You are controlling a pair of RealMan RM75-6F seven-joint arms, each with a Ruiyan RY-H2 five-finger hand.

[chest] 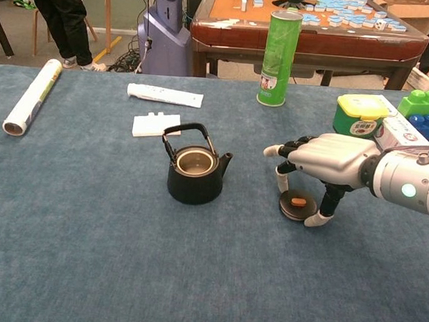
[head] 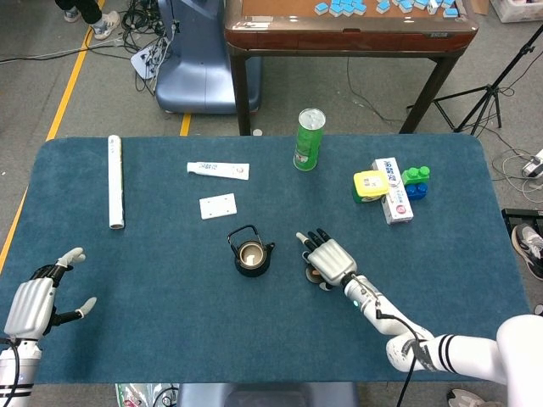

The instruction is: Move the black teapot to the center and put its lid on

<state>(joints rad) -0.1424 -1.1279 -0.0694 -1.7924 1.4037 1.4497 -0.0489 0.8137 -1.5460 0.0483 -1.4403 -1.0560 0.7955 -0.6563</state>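
Looks like a robotics lab or test room: grey carpet floor with yellow tape line [head: 72,80] upper left, loose cables [head: 140,21], tripod legs [head: 488,93] upper right, mahjong table [head: 348,30] top centre, blue-felt work table [head: 170,339] in the foreground.

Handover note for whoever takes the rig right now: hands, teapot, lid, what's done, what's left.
Left hand: open, idle near the table's left front edge, holding nothing.
Right hand: arched over the lid, fingertips down on both sides of it; the lid looks to be on the cloth, not lifted, so a firm grip isn't confirmed.
Black teapot: upright, mouth open, handle raised, roughly mid-table, left of the lid.
Done: teapot appears centered.
Left: secure the lid, lift it, carry it left, seat it on the teapot opening.
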